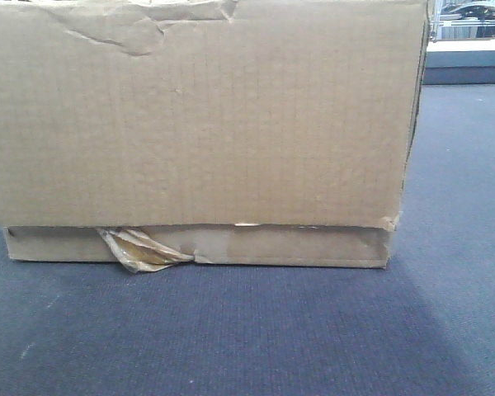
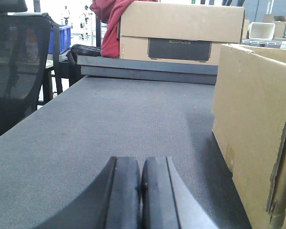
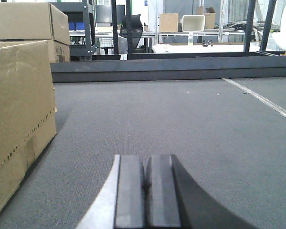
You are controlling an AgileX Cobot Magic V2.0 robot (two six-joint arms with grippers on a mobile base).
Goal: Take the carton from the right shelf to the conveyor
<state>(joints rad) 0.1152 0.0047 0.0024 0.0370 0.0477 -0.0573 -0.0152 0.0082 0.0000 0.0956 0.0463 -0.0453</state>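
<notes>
We find the carton [image 1: 198,124] standing on the conveyor [image 1: 256,338], its dented top edge and torn yellowish tape scrap [image 1: 140,249] facing the front camera. The left gripper [image 2: 142,191] sits low over the belt just left of the carton, pads pressed together, holding nothing. The right gripper [image 3: 145,191], on the carton's opposite side, is likewise closed and empty.
</notes>
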